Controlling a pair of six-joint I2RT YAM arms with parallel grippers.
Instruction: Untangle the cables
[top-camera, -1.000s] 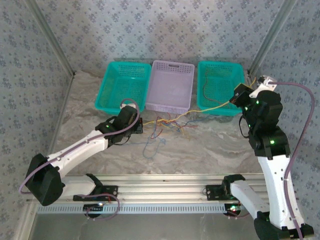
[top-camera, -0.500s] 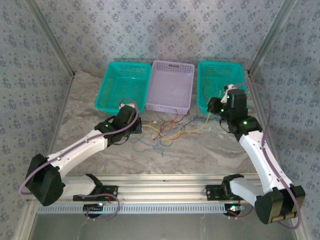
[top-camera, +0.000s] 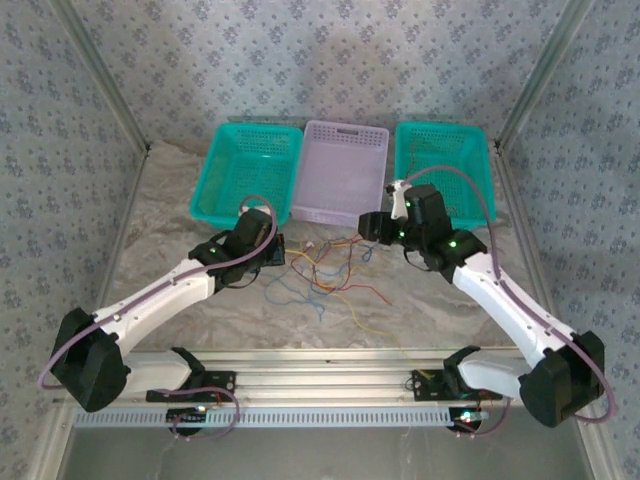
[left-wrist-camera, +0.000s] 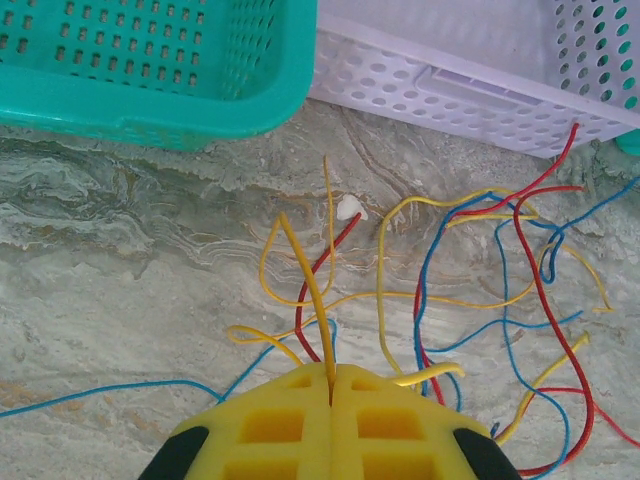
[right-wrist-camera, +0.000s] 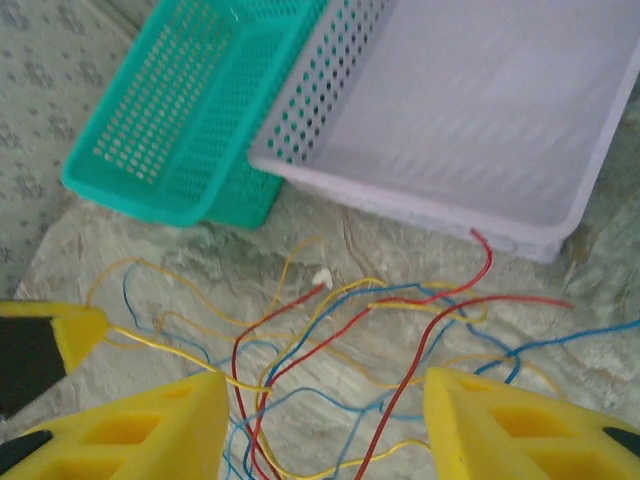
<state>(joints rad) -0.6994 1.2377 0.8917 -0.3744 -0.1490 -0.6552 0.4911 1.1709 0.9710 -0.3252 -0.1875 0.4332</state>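
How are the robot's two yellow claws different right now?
The left gripper is shut, pinching a yellow cable; the right gripper is open, holding nothing. The left gripper sits left of the tangled cables, the right gripper to their right. Both have yellow fingers.

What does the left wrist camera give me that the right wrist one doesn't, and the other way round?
Left wrist: the left gripper shut on a yellow cable that runs up from between its fingers. Right wrist: the right gripper open, facing the cables, and the inside of the lavender basket. Both: the red, yellow and blue cables tangled in front of the lavender basket, with a teal basket beside it.
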